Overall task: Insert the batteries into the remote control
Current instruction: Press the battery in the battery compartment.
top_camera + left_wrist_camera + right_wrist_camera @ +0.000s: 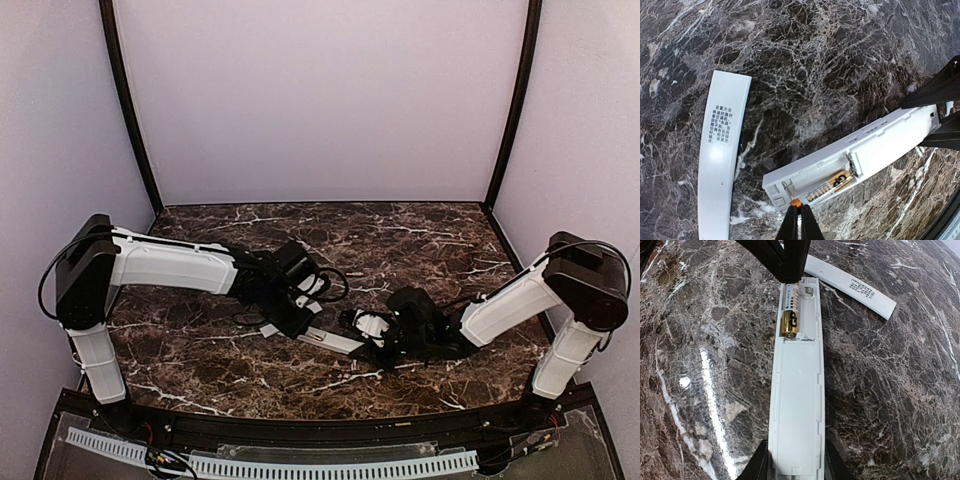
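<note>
The white remote control [890, 145] lies on the marble table with its back up and its battery bay uncovered. One gold battery [837, 182] lies in the bay's near slot, and its orange end sits at the bay's outer end. My left gripper [800, 212] is shut, its tips touching that orange end. In the right wrist view the remote control [797, 390] runs away from me, and my right gripper [795, 467] is shut on its near end, one finger on each side. From above, the remote control [335, 341] spans between the left gripper [298, 318] and the right gripper [378, 345].
A thin flat white strip with printed text [722, 150] lies on the table beside the remote, also seen as the strip [850, 286] in the right wrist view. Purple walls close in the table [400, 240] on three sides.
</note>
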